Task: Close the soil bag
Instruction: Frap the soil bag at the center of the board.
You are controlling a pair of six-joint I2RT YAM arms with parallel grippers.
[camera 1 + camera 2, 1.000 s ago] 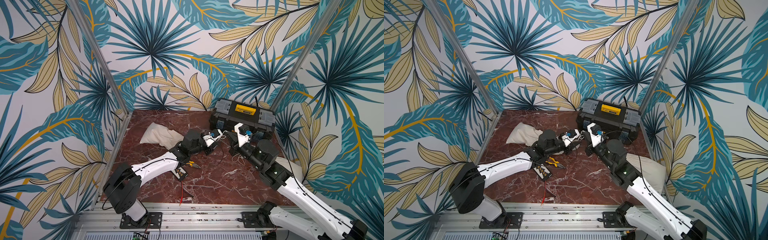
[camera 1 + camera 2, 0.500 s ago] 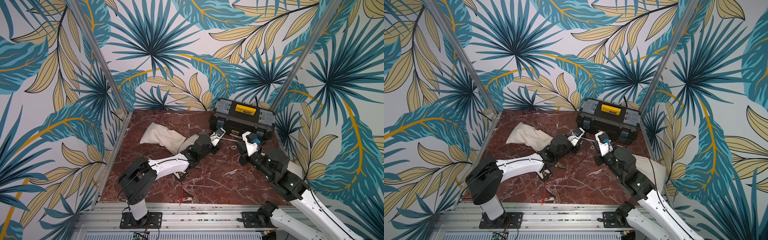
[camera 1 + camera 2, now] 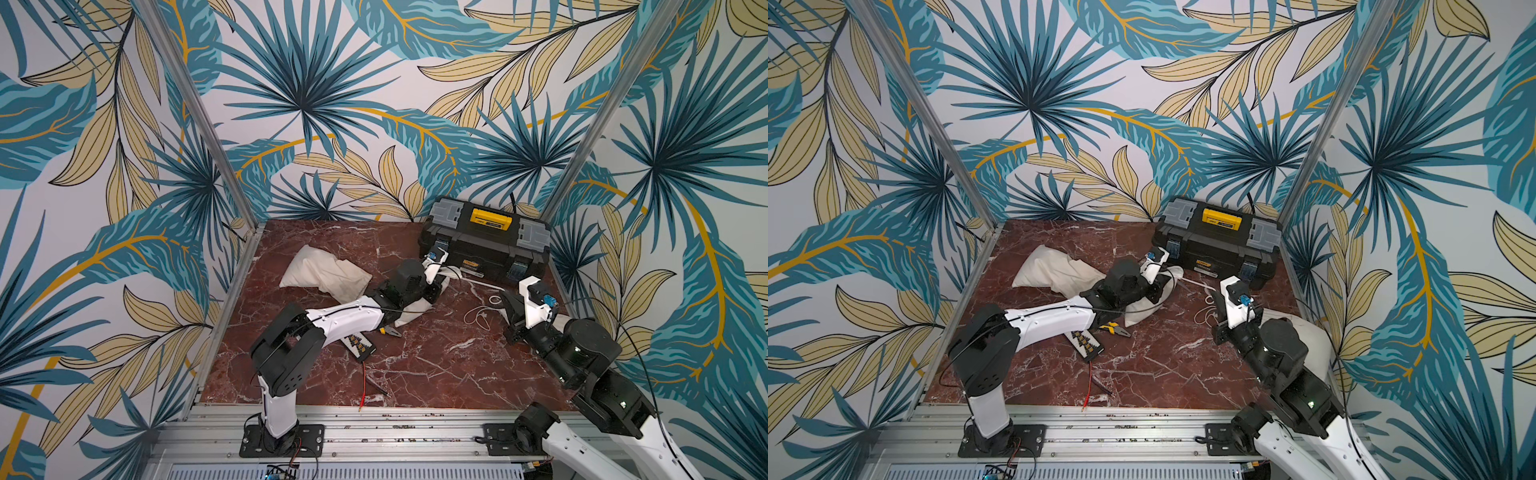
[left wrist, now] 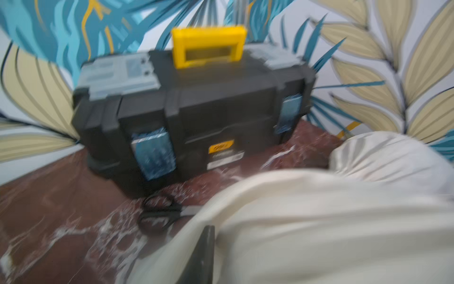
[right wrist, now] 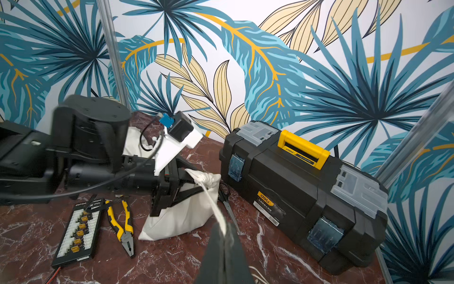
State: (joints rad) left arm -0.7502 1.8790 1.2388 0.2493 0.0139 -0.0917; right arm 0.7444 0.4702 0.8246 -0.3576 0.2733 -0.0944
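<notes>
White-shelled arms (image 3: 347, 319) with black joints (image 3: 286, 353) and black cables (image 5: 49, 196).

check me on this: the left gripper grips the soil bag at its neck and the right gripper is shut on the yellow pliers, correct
Not quite. The right gripper is shut on the white drawstring, not the yellow pliers, which lie untouched beside the soil bag; the right wrist view shows it. The left gripper does grip the bag at its neck.

Left gripper (image 5: 189, 181) clamps partly closed, arm stretched low; right gripper (image 5: 224, 242) pinched tight.
</notes>
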